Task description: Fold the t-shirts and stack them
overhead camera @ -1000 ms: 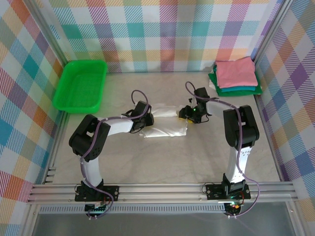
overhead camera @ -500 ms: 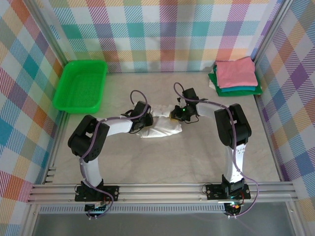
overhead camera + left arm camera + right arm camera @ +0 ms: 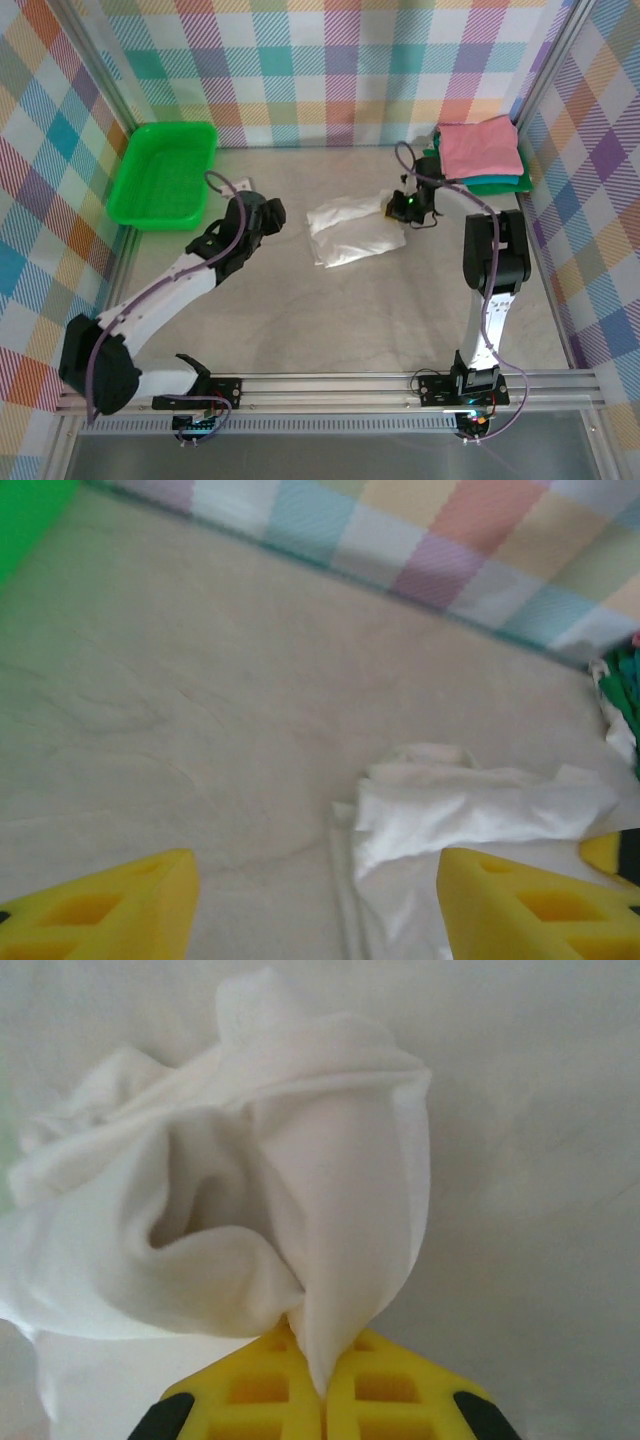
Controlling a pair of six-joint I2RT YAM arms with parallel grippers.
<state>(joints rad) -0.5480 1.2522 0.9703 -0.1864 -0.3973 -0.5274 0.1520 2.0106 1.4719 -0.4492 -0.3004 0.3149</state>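
Off the t-shirt [image 3: 355, 232] now, left gripper [image 3: 271, 213]

A green plastic tray [image 3: 165, 172] rests on the pale tabletop [image 3: 330, 310], with plaid walls [image 3: 320, 60] rising just behind and left of the tray.

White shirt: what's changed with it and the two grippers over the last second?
The left gripper has left the white shirt and drawn back leftward, now open. The right gripper, shut on the shirt's right edge, has dragged it rightward and farther back, toward the folded stack. The stack and tray have not moved.
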